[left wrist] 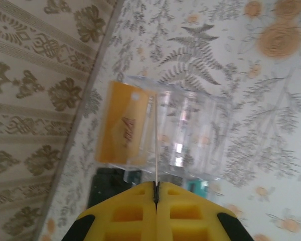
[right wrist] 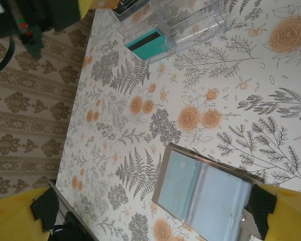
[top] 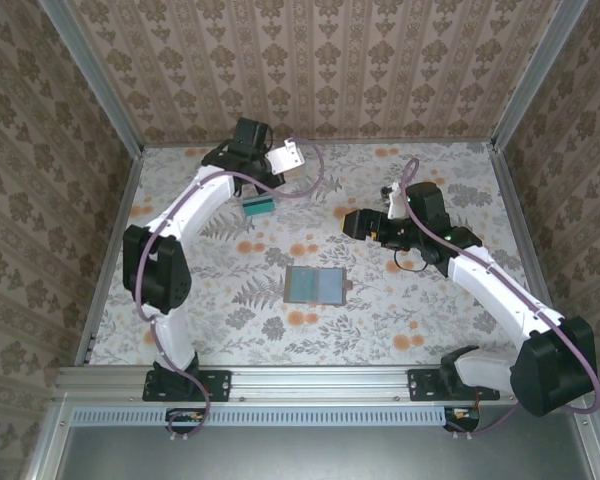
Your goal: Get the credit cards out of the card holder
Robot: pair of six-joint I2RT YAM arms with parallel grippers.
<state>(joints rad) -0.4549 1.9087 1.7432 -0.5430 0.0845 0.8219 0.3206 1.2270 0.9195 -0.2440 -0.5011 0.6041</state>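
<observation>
The card holder lies open and flat mid-table, showing bluish-grey pocket faces. My left gripper is at the far left, above the clear tray. Its yellow fingers are shut on a pale credit card, seen edge-on in the left wrist view and as a whitish plate from the top. My right gripper hangs open just beyond the holder's far right corner. Its pads are spread wide, with the holder below and between them.
A clear plastic tray stands under the left gripper. It holds an orange card, and a teal card sits at its edge. Patterned walls close in the table at the back and on both sides.
</observation>
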